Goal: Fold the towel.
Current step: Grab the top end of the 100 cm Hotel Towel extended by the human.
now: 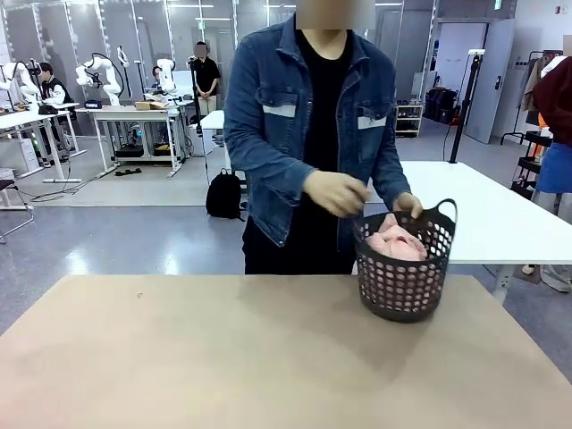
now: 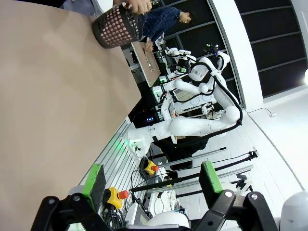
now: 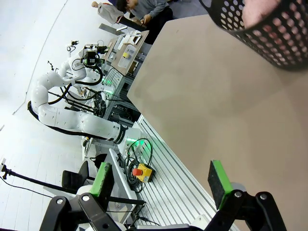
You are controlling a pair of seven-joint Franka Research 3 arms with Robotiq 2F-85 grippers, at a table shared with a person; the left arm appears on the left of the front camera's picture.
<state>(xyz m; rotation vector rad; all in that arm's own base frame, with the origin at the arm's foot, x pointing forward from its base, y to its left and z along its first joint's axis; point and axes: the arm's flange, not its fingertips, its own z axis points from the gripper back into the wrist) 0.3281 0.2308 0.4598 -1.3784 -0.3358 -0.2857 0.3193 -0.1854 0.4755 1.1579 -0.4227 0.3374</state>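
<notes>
front view: a person (image 1: 313, 134) in a denim jacket is standing at the far side of the table (image 1: 223, 357). a dark basket (image 1: 402, 286) full of holes is sitting on the table's far right part. the towel (image 1: 398, 241) is lying bunched up inside the basket, with its pink folds reaching about up to the rim. one hand (image 1: 332, 192) is hovering just over the rim on the picture's left. the other hand (image 1: 408, 206) is resting at the rim near a handle.

left wrist view: the left gripper (image 2: 152, 182) is holding its fingers spread wide, with nothing between the green pads (image 2: 94, 185). the table is running up the left side, and the basket is sitting well away at the top with the person's hand at its rim. the right arm (image 2: 192, 125) is showing farther off past the table edge.

right wrist view: the right gripper (image 3: 161, 180) is also keeping its fingers wide apart, gripping nothing. the basket is sitting in the top right corner, well apart from the fingers, with pink towel showing through the holes. the left arm (image 3: 72, 120) is showing off to the left.
</notes>
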